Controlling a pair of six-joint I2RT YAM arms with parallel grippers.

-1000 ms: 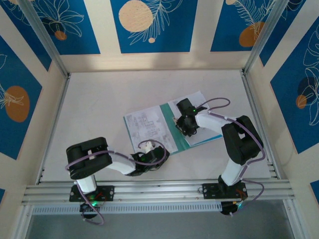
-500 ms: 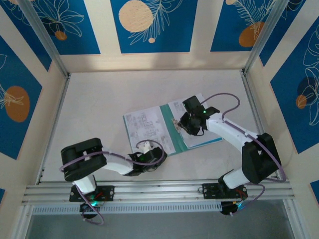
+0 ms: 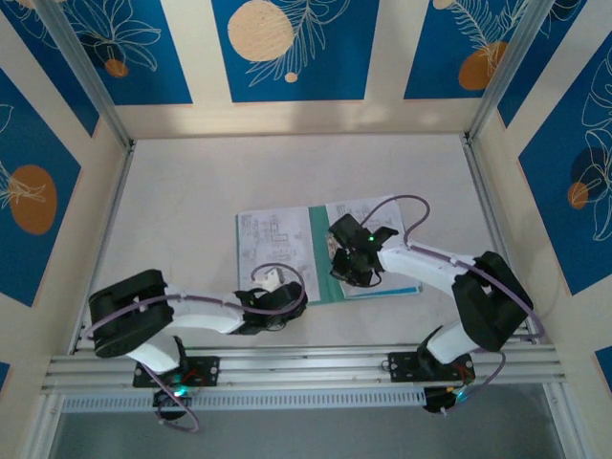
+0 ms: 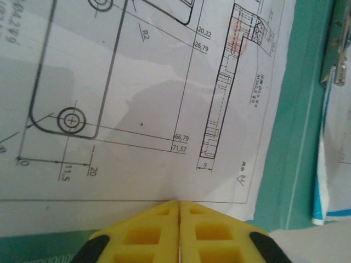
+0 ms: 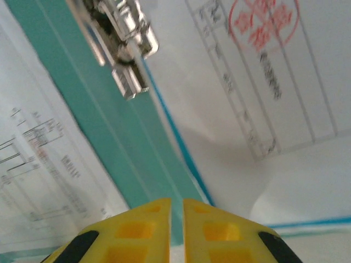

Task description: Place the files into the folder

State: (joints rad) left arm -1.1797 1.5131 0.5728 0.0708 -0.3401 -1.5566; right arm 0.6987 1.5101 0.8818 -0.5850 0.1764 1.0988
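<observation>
1. Two arms are in on this, so nearest stuff first. The left gripper (image 3: pixel 272 285) sits low and a bit left of centre in the top view, right at the near edge of the paperwork. In its wrist view the yellow fingers (image 4: pixel 137 235) are pressed together with their tips on the paper's edge. I can't tell if they've actually pinched it.
2. A bit further up, just right of centre, the right gripper (image 3: pixel 342 265) is over the folder's spine area. Its jaws are nearly together with just a thin slit, and nothing is visibly caught between them.
3. The folder (image 3: pixel 318 234) is a thin, flat, teal-green rectangle. It lies opened out on the white table (image 3: pixel 191 191), mid-frame. A shiny metal clip (image 5: pixel 123 44) sits on the teal strip, upper left of the right wrist view.
4. The files are on both halves. A white drawing sheet (image 3: pixel 273 239) with black technical diagrams is on the left half. The white stamped sheets (image 3: pixel 349 210), with a red round stamp (image 5: pixel 263 22) and a blue edge strip (image 5: pixel 181 150), are on the right half.
5. Progress-wise, I'd say it's most of the way there, since all the paper lies on the open folder. What's left, I guess, is getting the drawing sheet over to the clip side and flipping the cover shut. I can't tell whether the stamped sheets are under the clip.
</observation>
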